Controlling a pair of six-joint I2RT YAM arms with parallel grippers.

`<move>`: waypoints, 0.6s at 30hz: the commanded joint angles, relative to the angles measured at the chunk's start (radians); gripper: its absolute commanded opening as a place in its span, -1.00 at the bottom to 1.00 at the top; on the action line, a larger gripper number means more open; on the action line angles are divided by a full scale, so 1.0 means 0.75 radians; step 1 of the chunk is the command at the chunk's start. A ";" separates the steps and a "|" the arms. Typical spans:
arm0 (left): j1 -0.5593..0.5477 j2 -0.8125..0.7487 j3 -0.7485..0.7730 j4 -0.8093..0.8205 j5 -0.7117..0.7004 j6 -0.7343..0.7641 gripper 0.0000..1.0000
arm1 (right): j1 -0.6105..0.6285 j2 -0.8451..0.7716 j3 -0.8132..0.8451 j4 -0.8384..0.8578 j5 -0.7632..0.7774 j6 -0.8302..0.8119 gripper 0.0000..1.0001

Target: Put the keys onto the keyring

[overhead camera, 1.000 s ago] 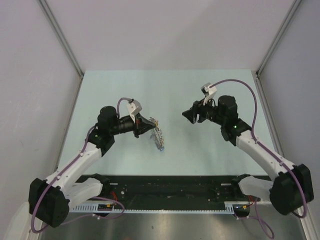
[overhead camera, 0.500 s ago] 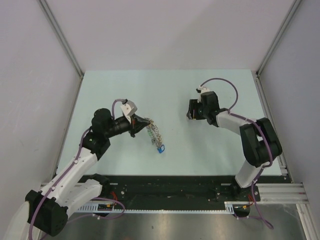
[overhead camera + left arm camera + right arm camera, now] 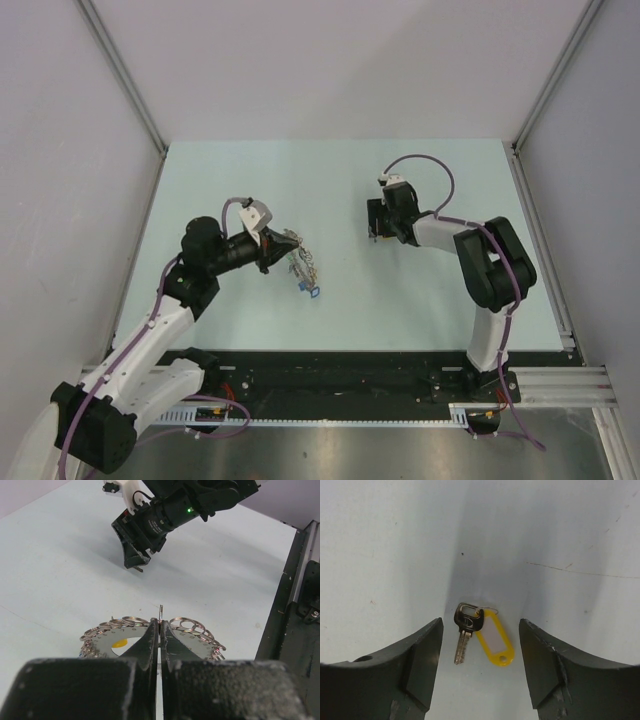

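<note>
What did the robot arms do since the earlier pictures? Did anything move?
The right arm folded its elbow in toward the middle. The right gripper came down close to the table, and is now open above a key with a yellow tag. The left gripper drew back slightly left, carrying the keyring. It stayed shut on the keyring. The key is not grabbed yet.

Surface [image 3: 340,185]: pale mint, matte, flat. On its right half one silver key [image 3: 464,632] with a dark head lies flat. A small split ring [image 3: 485,611] joins it to a yellow tag [image 3: 496,641] with a white insert, lying just beside it. Faint scratch [image 3: 570,571] nearby. On the left half, can't tell if the keyring [image 3: 303,268] touches the surface.
</note>
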 commanded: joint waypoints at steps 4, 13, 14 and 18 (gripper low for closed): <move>0.015 -0.041 0.044 0.068 0.028 0.006 -0.99 | 0.100 0.078 0.057 -0.038 0.182 -0.046 0.20; 0.020 -0.065 0.044 0.064 0.028 0.008 -0.99 | 0.243 0.070 0.039 -0.263 0.278 0.029 -0.29; 0.020 -0.067 0.042 0.064 0.028 0.006 -0.99 | 0.260 0.054 0.029 -0.285 0.280 0.043 -0.32; 0.020 -0.085 0.040 0.062 0.024 0.008 -0.99 | 0.370 -0.010 -0.069 -0.338 0.286 0.152 -0.37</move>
